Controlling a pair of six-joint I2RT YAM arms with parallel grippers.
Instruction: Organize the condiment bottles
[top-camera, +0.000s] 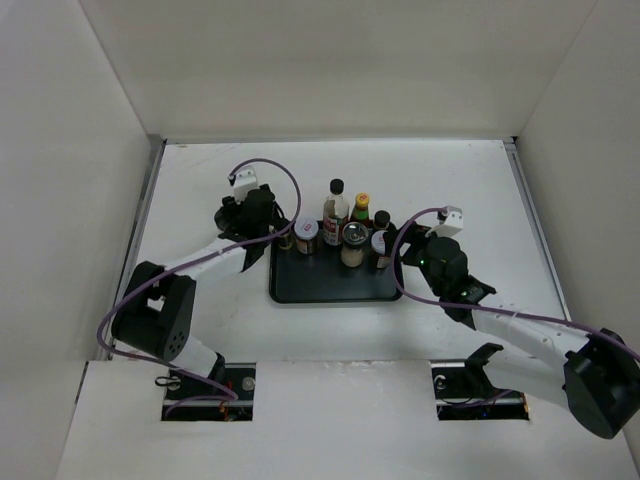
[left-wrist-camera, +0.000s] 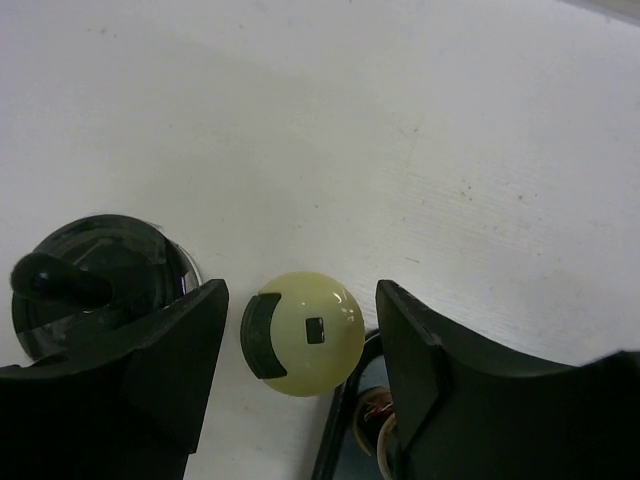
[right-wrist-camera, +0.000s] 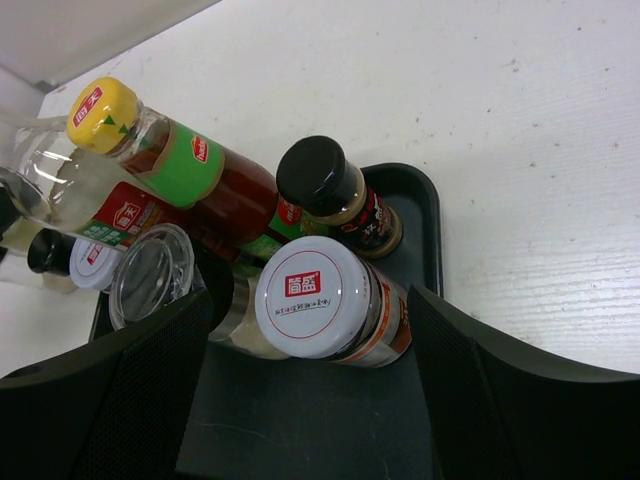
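Several condiment bottles stand at the back of the black tray (top-camera: 330, 285): a tall black-capped bottle (top-camera: 336, 208), a yellow-capped green-necked bottle (top-camera: 361, 206), a clear-lidded jar (top-camera: 354, 243) and white-lidded jars (top-camera: 307, 235). My left gripper (top-camera: 278, 232) is open at the tray's back left corner. In the left wrist view its fingers (left-wrist-camera: 190, 340) straddle a pale yellow round cap (left-wrist-camera: 303, 333) without touching it. My right gripper (top-camera: 398, 252) is open at the tray's right side. In the right wrist view its fingers (right-wrist-camera: 450, 350) stand either side of a white-lidded jar (right-wrist-camera: 320, 297), apart from it.
A black-lidded jar (left-wrist-camera: 100, 265) stands off the tray just left of my left finger. The tray's corner (left-wrist-camera: 345, 420) lies just right of the pale yellow cap in the left wrist view. White walls enclose the table on three sides. The tray's front half (right-wrist-camera: 300, 430) is bare.
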